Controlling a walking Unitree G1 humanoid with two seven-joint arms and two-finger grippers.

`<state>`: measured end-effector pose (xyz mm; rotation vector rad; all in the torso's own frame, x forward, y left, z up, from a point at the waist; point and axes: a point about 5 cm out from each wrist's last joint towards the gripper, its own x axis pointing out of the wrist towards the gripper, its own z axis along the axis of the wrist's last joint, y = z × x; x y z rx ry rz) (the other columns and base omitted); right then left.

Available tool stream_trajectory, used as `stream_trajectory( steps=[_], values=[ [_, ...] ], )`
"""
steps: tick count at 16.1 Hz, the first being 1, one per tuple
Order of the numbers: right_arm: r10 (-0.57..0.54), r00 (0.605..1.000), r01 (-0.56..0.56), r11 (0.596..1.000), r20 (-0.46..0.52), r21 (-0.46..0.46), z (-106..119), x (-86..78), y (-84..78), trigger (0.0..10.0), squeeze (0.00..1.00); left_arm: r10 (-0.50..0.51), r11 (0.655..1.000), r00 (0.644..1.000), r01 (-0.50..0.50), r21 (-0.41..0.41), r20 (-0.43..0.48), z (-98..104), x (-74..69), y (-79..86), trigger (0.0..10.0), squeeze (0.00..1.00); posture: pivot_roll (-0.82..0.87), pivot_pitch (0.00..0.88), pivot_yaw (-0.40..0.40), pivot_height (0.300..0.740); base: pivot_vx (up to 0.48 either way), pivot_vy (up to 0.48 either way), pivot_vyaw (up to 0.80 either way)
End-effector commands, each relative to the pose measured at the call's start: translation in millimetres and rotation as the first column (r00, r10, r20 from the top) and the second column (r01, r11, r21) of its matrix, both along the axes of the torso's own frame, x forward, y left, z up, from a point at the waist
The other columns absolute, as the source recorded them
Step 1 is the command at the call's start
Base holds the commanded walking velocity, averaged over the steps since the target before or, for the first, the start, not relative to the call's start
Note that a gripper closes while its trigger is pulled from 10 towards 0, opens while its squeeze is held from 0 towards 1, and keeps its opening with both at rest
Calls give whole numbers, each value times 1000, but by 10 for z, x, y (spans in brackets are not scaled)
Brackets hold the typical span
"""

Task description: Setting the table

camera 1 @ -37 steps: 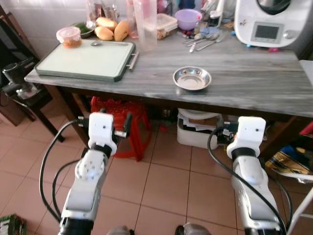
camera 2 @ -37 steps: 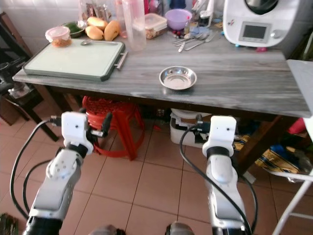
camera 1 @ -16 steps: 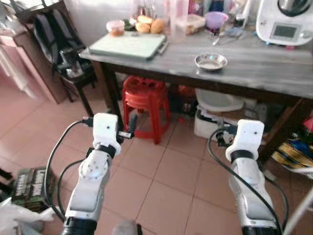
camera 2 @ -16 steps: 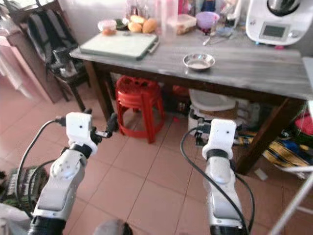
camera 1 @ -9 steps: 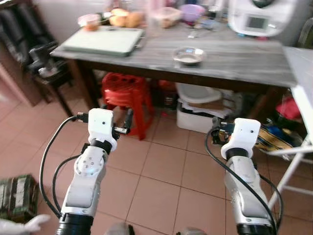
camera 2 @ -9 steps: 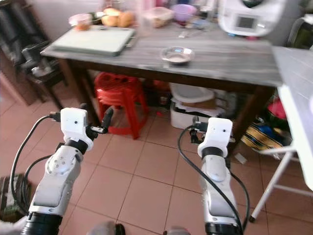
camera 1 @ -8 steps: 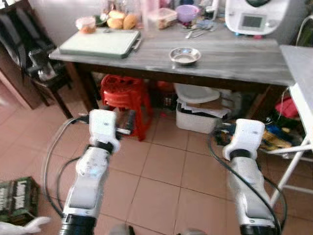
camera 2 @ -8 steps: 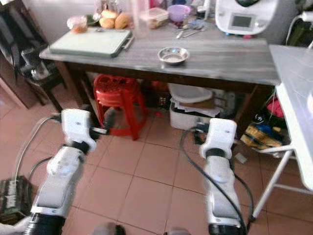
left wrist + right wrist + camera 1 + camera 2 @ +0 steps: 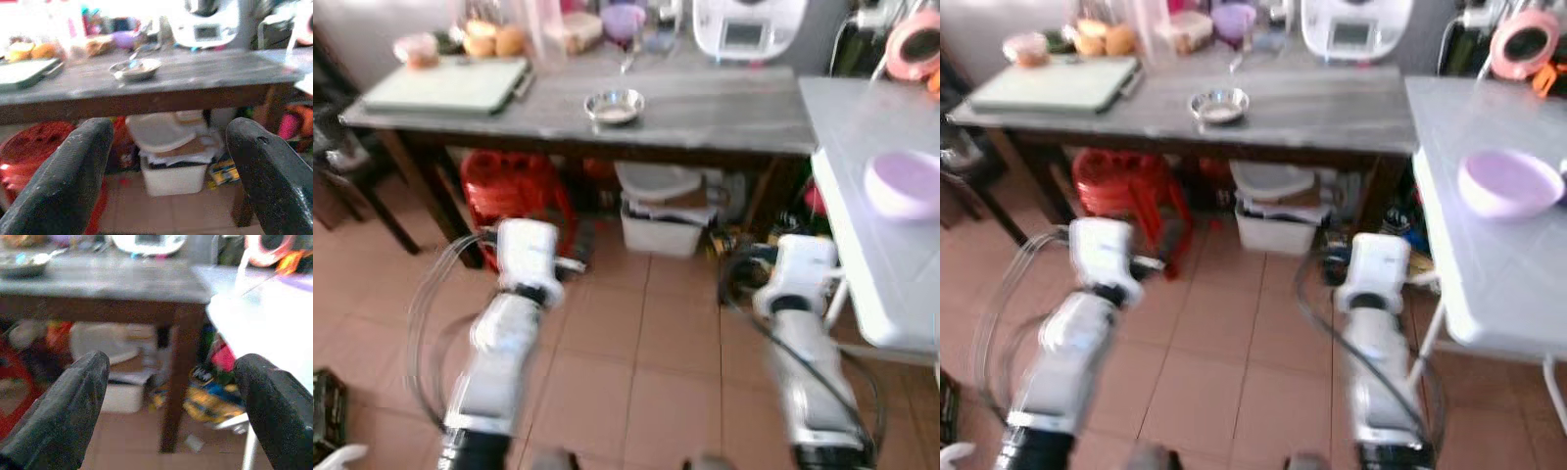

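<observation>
A red plastic stool point(image 9: 509, 186) is standing under the long grey wooden table point(image 9: 705, 108), and just beside it a white plastic storage box point(image 9: 661, 230) is sitting on the reddish tiled floor point(image 9: 646, 343). On the tabletop, a pale green rectangular board point(image 9: 445, 83) is lying at the left end, with some orange-brown rounded fruits point(image 9: 494, 39) resting behind it. A bulky white kitchen appliance point(image 9: 744, 24) is standing at the back. A yellow and blue cloth point(image 9: 210, 404) is lying crumpled on the floor near the table leg.

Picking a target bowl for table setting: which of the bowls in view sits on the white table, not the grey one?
The large lilac bowl, on the white table at the right. The steel bowl and small purple bowl sit on the grey table.
</observation>
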<state>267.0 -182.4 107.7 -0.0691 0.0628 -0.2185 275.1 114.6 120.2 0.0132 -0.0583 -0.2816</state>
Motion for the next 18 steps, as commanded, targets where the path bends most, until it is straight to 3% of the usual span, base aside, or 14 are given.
stream_trajectory(
  steps=[1, 13, 16, 18],
  values=[
    [22, 1000, -23, 1000, 20, 18, 35, 13, 75, 10000, 0, 33, 999, 999, -33, 21, 7, 20, 13, 126, 10000, 0, -36, 0, 44, 740, 0, -439, 0],
    [52, 998, -51, 998, 36, -24, 59, 8, 104, 10000, 0, 38, 999, 999, -38, 32, -9, -7, 5, 152, 10000, 0, -37, 2, 45, 740, 0, -442, 0],
    [49, 998, -48, 999, 35, -26, 54, -4, 94, 10000, 0, 78, 995, 997, -79, 68, 15, -8, 5, 172, 10000, 0, -38, 4, 46, 740, 0, -201, 0],
    [45, 998, -44, 999, 33, -20, 48, -8, 87, 10000, 0, 90, 995, 996, -91, 50, 21, 5, 16, 183, 10000, 0, -36, 5, 45, 740, 0, 0, 0]
  ],
)
